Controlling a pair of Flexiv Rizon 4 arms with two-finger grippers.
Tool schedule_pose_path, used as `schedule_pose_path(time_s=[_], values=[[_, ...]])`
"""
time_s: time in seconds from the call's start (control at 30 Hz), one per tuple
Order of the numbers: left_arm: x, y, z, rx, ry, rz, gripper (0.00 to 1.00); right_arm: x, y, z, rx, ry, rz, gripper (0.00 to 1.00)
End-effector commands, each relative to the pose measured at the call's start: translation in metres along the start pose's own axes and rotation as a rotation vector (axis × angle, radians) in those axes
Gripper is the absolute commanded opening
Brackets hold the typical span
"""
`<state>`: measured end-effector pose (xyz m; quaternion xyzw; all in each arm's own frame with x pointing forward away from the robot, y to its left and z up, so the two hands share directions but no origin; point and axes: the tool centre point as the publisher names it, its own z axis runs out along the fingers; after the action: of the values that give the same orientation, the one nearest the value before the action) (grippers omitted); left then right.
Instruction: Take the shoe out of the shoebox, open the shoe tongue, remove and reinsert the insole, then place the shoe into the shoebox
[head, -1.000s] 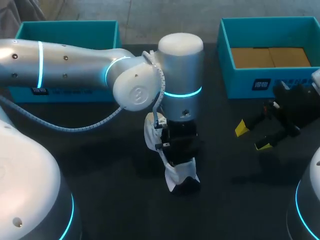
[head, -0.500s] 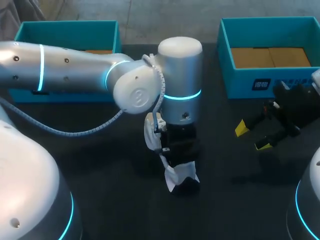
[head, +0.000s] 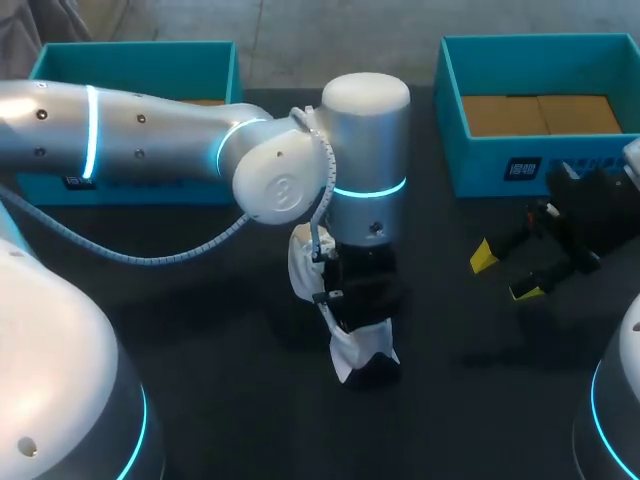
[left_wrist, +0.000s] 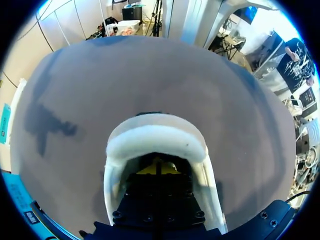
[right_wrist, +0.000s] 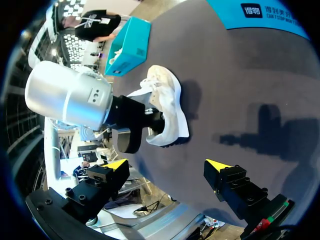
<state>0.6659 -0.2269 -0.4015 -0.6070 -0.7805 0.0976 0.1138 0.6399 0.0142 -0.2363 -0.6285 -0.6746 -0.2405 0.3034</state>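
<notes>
**A:** Where is the white sneaker?

**B:** Out of its box, on the dark table, about the middle. It is well apart from both shoeboxes and on the robot's side of them.

**A:** And what has hold of it?

**B:** The left gripper is sunk straight down into the sneaker's opening. The padded white collar rings it in the left wrist view. Its jaws are shut, but I cannot tell whether they are pinching something thin in there, since the black gripper body hides them. The silver left arm comes across from the left and stands over the sneaker.

**A:** The boxes?

**B:** The left shoebox is teal and sits at the far left of the table. The right shoebox, also teal, sits at the far right and has brown cardboard on its floor.

**A:** The other arm?

**B:** The right gripper is just in front of the right shoebox and off to the sneaker's right. Its jaws are wide apart with nothing in them.
</notes>
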Motion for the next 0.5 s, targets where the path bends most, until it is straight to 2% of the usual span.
schedule_pose_path(time_s=[0.03,0.2,0.3,0.5], values=[[0.011,-0.001,-0.013,-0.035,0.002,-0.011,0.0,0.0,-0.002,0.0,-0.003,-0.004,0.001,1.0],[0.01,0.003,-0.01,-0.032,0.1,-0.02,0.0,0.0,-0.002,0.0,-0.003,-0.004,0.001,1.0],[0.006,0.007,0.002,-0.012,0.157,-0.023,0.0,0.0,-0.002,0.0,-0.003,-0.004,0.001,1.0],[0.0,0.012,0.022,-0.018,0.201,-0.044,0.0,0.0,-0.002,0.0,-0.003,-0.004,0.001,1.0]])
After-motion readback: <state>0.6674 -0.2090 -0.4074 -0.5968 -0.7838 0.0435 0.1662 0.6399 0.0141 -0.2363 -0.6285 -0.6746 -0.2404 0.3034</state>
